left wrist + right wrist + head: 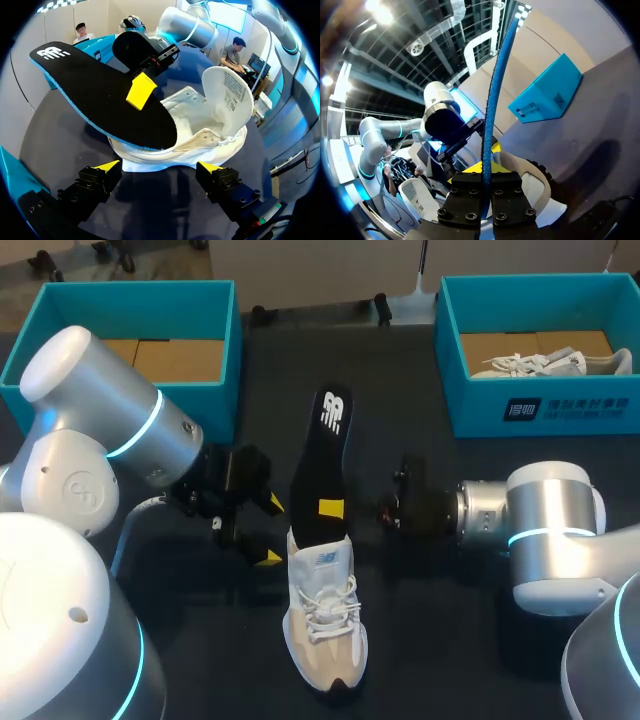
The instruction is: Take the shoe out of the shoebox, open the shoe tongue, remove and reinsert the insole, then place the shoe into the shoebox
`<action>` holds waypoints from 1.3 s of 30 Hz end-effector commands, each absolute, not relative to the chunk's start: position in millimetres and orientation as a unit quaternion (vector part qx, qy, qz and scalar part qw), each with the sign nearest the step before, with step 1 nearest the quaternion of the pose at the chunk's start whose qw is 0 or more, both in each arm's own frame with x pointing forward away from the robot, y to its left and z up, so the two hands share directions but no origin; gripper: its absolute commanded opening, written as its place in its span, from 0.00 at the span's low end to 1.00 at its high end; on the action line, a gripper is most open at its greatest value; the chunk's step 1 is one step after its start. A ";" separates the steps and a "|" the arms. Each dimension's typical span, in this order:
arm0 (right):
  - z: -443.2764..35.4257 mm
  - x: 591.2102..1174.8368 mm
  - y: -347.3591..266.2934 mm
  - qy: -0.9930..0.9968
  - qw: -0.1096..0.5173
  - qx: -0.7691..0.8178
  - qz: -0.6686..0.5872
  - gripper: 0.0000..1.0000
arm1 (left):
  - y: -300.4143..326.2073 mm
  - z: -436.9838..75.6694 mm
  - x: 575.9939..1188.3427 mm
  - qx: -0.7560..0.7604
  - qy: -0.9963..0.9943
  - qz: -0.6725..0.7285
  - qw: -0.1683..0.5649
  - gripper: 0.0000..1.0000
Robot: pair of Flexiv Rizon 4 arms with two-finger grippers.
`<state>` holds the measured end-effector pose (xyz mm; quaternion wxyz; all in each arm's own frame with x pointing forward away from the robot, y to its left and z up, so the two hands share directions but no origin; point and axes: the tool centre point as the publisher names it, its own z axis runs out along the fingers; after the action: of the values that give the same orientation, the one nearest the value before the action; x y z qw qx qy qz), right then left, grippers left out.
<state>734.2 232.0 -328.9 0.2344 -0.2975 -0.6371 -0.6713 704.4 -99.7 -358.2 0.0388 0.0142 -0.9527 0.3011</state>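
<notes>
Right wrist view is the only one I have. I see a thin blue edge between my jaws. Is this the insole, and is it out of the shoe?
Observer: Yes, the right jaws grip the black insole near its middle. In the head view its lower end rests at the opening of the white shoe. I cannot tell how deep it goes.
Operator: Where are the left jaws?
Observer: They stand open beside the shoe and touch neither it nor the insole.
Operator: I see one blue box. Is anything in it?
Observer: There are two boxes. The box on the robot's right holds another shoe.
</notes>
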 end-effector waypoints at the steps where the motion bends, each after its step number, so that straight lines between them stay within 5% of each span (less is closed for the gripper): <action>1: -333.4 728.5 232.5 -0.634 0.235 -0.302 -0.672 0.00 | -99.6 -358.9 703.2 0.014 -0.953 0.301 0.037 1.00; 39: -352.1 699.4 232.9 -0.633 0.249 -0.337 -0.651 0.00 | -104.1 -363.3 700.6 0.012 -0.968 0.247 0.033 1.00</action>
<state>706.8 231.0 -347.0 0.2492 -0.3352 -0.6331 -0.6517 701.3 -103.9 -363.4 0.0334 0.0120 -0.9680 0.2484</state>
